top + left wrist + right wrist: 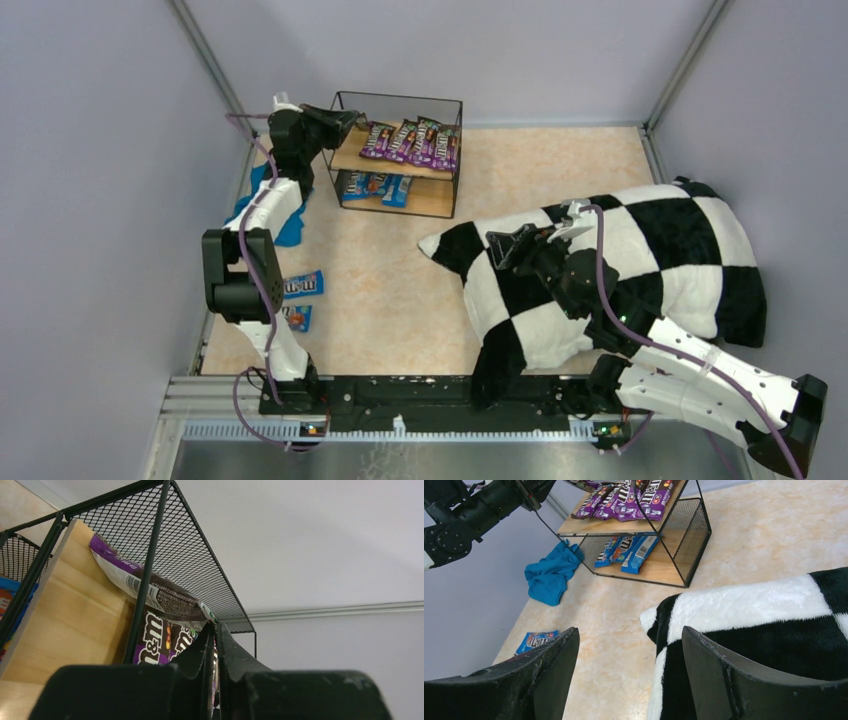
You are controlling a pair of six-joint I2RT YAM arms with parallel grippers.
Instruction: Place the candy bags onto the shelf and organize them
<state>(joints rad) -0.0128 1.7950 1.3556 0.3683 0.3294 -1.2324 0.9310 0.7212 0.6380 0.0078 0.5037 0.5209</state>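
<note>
The black wire shelf (456,150) stands at the back of the table. Several purple candy bags (410,142) lie in a row on its upper board, and several blue bags (375,186) lie on the lower one. My left gripper (345,120) is at the shelf's upper left corner. In the left wrist view it (215,627) is shut on the edge of a purple candy bag (150,587) that leans over the upper board. Two blue bags (302,285) (298,318) lie on the table by the left arm. My right gripper (629,645) is open and empty over the pillow's edge.
A black-and-white checkered pillow (640,270) covers the right side of the table under the right arm. A teal-blue cloth (290,225) lies crumpled left of the shelf, beneath the left arm. Grey walls close in the table on the left, back and right.
</note>
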